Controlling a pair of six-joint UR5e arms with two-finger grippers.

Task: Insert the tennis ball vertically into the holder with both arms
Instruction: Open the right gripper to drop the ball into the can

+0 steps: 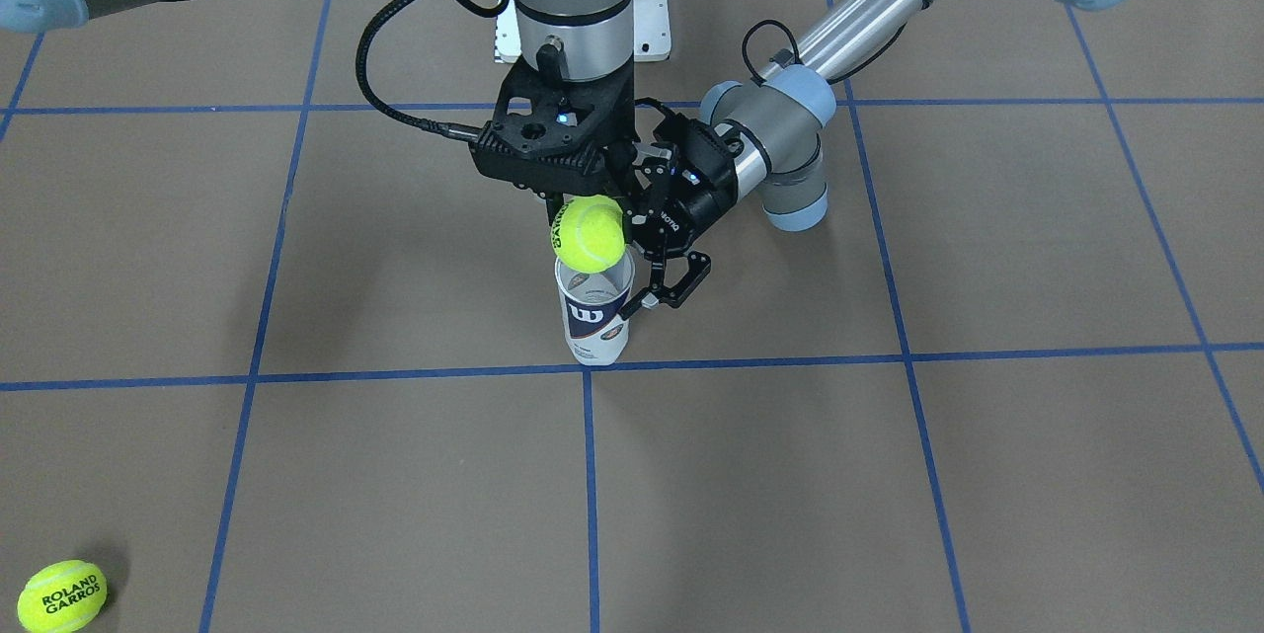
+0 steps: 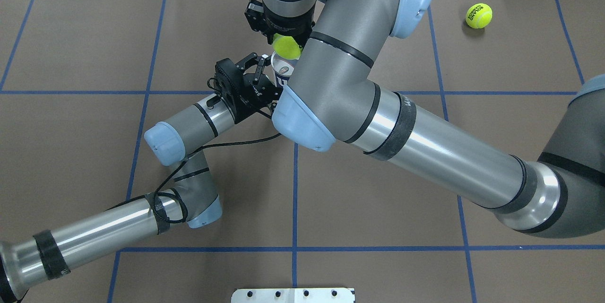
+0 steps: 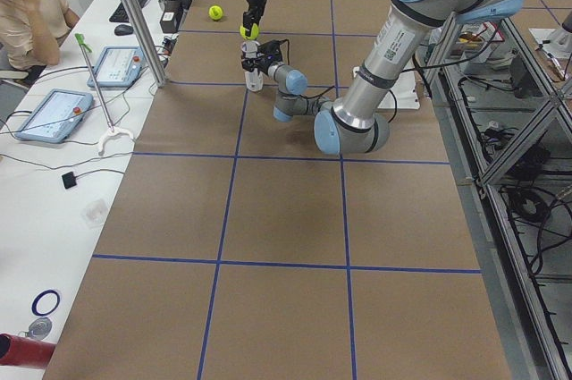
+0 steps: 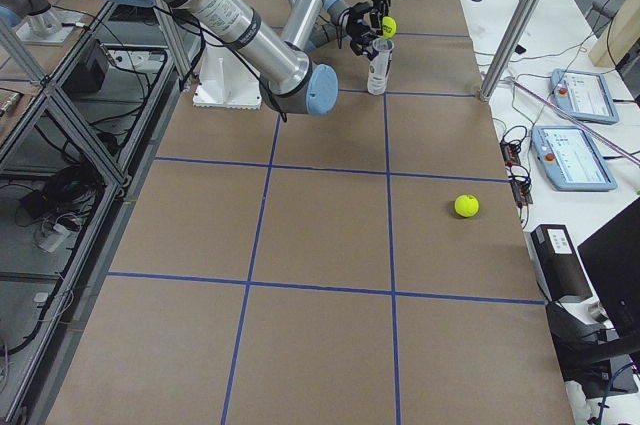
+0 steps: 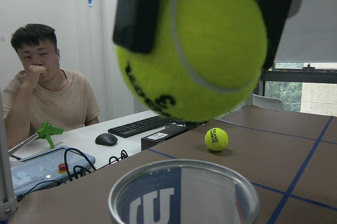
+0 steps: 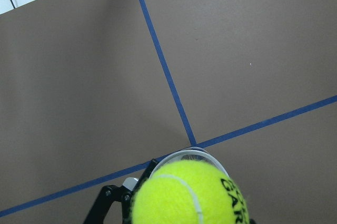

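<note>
Table (image 1: 889,475): a brown surface with a grid of blue tape lines; the holder stands on it, just behind a crossing of two lines as seen from the front-facing camera.

Right arm (image 2: 425,147): the bigger one in the overhead view; it reaches across the table and ends straight above the holder, with its wrist pointing down.

Left arm (image 2: 189,128): it comes low from the other side, bent at the elbow, and its wrist lies about level, beside the holder.

Right gripper (image 1: 583,218): directly above the holder; its fingers are closed on the tennis ball, one on each side of it.

Left gripper (image 1: 642,292): at the side of the holder, at the height of the upper part. One finger (image 1: 681,282) shows beside the tube. Whether the fingers press on the holder or only stand around it, I cannot tell.

Holder (image 1: 594,312): it stands upright, open mouth up, the navy label with a white "W" turned to the front-facing camera.

Tennis ball (image 1: 588,233): yellow-green, just above the rim of the holder, not yet inside; in the left wrist view a gap shows between ball and rim.

Second ball (image 1: 61,596): marked "ROLAND GARROS", it lies alone on the table, well apart from the holder.
</note>
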